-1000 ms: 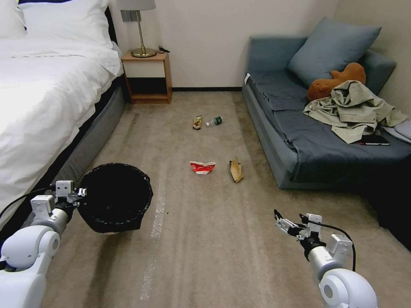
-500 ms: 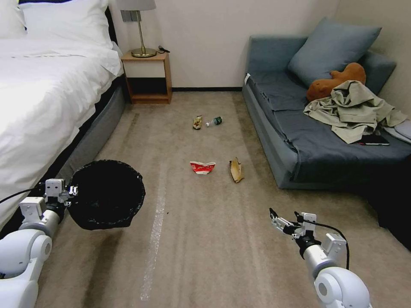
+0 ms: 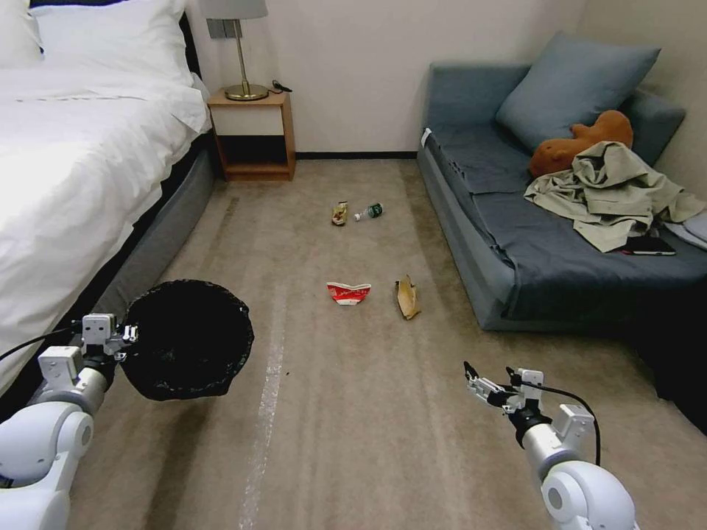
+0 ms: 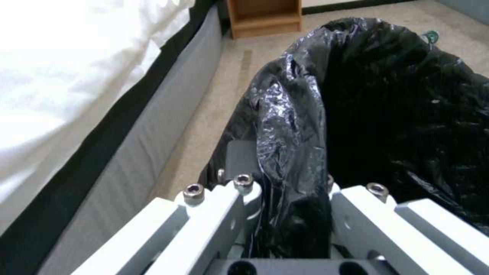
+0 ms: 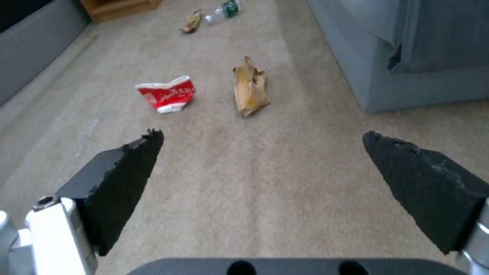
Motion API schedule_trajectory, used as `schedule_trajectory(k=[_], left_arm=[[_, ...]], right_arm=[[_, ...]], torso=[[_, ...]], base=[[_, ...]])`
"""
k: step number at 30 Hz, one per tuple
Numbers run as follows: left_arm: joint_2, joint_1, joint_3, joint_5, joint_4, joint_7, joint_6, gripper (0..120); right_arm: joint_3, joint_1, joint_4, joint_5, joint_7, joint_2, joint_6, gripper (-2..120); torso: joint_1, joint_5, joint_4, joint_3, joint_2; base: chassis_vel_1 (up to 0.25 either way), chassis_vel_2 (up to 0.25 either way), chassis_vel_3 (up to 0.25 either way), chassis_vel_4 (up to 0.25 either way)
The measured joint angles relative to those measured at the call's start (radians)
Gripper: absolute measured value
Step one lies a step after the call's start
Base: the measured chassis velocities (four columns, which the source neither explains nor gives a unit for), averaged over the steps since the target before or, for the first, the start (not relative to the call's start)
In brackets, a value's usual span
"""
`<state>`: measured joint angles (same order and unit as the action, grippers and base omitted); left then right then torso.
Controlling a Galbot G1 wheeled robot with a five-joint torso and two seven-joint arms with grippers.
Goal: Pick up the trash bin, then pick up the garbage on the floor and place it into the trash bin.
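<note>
Beside the bed (image 3: 66, 169) our left gripper (image 3: 127, 335) clamps the trash bin (image 3: 188, 338) rim, holding it off the carpet; our right gripper (image 3: 471, 377) hovers wide open, empty, short of the red-and-white carton (image 3: 348, 291) and tan scrap (image 3: 407, 296).

Beige carpet floor (image 3: 353, 412) spreading across frame centre and bottom. Red-and-white carton (image 3: 348, 292) lying at frame centre, tan paper scrap (image 3: 406, 296) lying just right of it, apart. Higher up, toward back wall, gold-brown wrapper (image 3: 339, 213) and small clear bottle (image 3: 367, 211) lying side by side, close together. Wooden nightstand (image 3: 253, 134) standing on carpet at upper left; blue sofa (image 3: 501, 243) sitting along right edge, bed (image 3: 81, 169) along left.
</note>
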<state>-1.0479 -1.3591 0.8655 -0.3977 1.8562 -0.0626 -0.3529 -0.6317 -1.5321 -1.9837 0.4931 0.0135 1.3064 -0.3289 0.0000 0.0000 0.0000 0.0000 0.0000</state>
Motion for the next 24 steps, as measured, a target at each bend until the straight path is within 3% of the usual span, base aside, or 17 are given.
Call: schedule_trajectory(k=[24], left_arm=[[-0.010,-0.025,-0.009,0.025,0.004,-0.011,0.027,4]], right_arm=[[0.017,-0.006,0.020,-0.020,0.009,0.022,0.002,100]], torso=[[0.000,0.0001,-0.0001,0.000,0.000]], base=[[-0.082,0.072,0.076,-0.079]])
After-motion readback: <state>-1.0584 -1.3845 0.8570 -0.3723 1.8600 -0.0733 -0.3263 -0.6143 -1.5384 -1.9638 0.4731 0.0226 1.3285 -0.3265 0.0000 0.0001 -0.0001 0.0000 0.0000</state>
